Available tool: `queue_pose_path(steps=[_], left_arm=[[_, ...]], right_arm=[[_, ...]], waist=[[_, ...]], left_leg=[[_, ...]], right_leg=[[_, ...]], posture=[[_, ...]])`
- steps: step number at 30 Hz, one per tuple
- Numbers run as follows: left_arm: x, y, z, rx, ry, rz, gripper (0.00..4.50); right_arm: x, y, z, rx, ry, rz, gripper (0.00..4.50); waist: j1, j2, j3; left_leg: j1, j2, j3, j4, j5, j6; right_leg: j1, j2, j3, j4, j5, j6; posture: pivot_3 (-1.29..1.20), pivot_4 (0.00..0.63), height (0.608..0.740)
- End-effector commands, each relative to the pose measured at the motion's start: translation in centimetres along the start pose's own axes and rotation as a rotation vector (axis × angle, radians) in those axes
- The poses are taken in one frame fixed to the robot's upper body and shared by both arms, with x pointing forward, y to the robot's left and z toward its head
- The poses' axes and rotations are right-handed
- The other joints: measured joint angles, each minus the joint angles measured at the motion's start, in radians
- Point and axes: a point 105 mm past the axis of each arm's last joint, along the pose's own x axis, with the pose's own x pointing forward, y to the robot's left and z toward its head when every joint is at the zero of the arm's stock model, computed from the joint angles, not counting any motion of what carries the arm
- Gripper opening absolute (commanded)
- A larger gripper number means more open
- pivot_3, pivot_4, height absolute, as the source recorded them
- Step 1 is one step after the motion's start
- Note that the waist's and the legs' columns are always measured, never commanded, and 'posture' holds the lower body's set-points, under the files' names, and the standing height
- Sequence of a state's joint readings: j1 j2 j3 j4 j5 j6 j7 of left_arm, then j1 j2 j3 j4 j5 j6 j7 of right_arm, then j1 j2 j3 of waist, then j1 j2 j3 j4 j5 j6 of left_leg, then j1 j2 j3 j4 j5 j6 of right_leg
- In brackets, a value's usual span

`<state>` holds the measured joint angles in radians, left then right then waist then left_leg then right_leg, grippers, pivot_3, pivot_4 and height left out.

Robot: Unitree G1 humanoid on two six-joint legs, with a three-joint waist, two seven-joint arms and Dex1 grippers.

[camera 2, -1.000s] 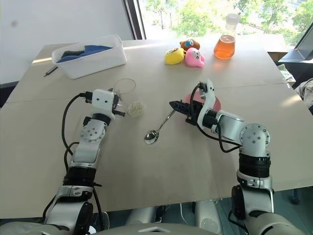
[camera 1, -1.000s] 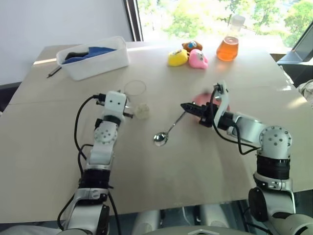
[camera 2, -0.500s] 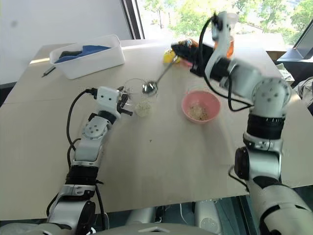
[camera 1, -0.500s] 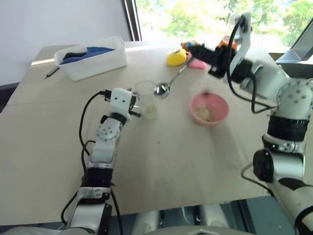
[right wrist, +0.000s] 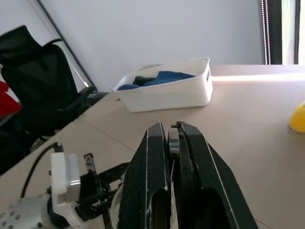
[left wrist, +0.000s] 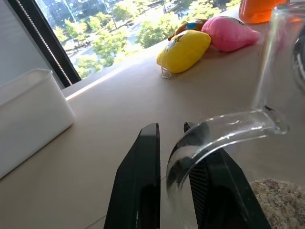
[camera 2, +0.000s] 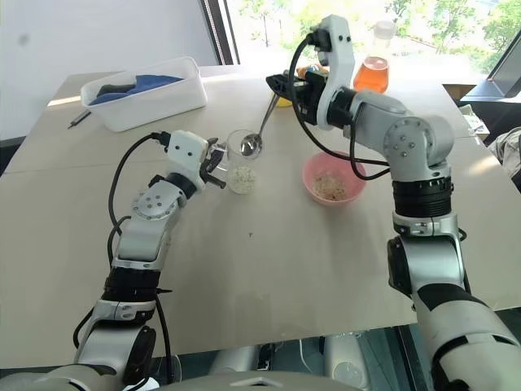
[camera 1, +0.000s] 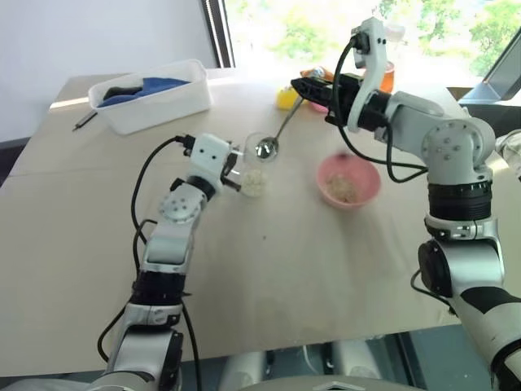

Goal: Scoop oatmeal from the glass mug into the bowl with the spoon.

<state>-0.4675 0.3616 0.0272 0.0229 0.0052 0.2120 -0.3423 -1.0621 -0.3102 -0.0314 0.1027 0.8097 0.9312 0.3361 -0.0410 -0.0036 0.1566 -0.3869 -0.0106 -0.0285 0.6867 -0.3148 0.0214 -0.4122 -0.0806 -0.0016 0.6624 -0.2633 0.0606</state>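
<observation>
Our right hand (camera 2: 281,81) has carried the spoon (camera 2: 259,130) from the surface up over the glass mug (camera 2: 241,157), gripped by our left hand (camera 1: 234,171); pink bowl (camera 2: 332,178) sits beside

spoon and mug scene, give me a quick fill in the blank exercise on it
The right end effector is shut on the handle of the ____.
The left end effector grips the glass mug by its ____.
The bowl holding some oatmeal is coloured ____.
The spoon's scoop hangs at the rim of the ____.

Missing words: spoon; handle; pink; mug
</observation>
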Motion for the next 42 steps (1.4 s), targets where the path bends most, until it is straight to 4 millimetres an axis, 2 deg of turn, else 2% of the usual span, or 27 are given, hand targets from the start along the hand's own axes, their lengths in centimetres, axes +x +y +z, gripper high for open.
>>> queue_pose_path(steps=[1,16,19,26,36,42], left_arm=[[-0.2,-0.3,0.8,0.004,-0.035,-0.014,0.81],[-0.3,-0.3,0.0,-0.001,-0.014,-0.013,0.81],[-0.4,-0.3,-0.1,-0.017,-0.017,-0.008,0.09],[-0.4,-0.1,-0.5,-0.016,0.000,0.008,0.04],[0.0,0.1,-0.8,-0.201,0.004,0.033,0.04],[0.3,-1.4,-0.1,-0.277,-0.060,-0.116,0.04]], right_arm=[[0.1,0.7,1.0,-0.052,-0.049,0.025,0.00],[0.5,1.3,0.9,-0.056,-0.051,0.055,0.00],[0.5,1.5,0.9,-0.055,-0.050,0.065,0.00],[0.6,1.9,0.7,-0.058,-0.039,0.082,0.00],[1.6,2.8,-1.1,-0.118,0.007,0.081,0.00],[2.9,2.3,-3.1,-0.237,0.023,0.026,0.00]], waist=[[0.000,0.000,0.000],[-0.001,0.000,0.000],[0.000,0.000,0.000],[-0.001,0.000,0.000],[0.000,0.000,0.000],[0.000,0.000,0.000]], left_leg=[[0.000,0.000,0.000,0.000,0.000,0.000],[0.000,0.000,0.000,0.000,0.000,0.000],[0.000,0.000,0.000,0.000,0.000,-0.001],[0.001,-0.001,0.000,0.000,0.000,-0.001],[0.001,-0.001,0.000,0.001,0.000,-0.001],[0.001,-0.002,-0.001,0.001,0.000,-0.001]], right_leg=[[0.000,0.000,0.000,0.000,0.000,0.000],[0.000,0.000,0.000,0.000,0.000,0.000],[0.000,0.000,0.000,0.000,0.000,0.000],[0.000,-0.001,0.000,0.000,0.000,0.000],[0.000,-0.001,0.000,0.000,0.000,0.000],[0.000,-0.002,0.000,0.000,0.000,0.000]], posture=[[0.00,0.150,0.740],[0.00,0.150,0.740],[0.00,0.150,0.740],[0.00,0.150,0.740],[0.00,0.150,0.740],[0.00,0.150,0.740]])
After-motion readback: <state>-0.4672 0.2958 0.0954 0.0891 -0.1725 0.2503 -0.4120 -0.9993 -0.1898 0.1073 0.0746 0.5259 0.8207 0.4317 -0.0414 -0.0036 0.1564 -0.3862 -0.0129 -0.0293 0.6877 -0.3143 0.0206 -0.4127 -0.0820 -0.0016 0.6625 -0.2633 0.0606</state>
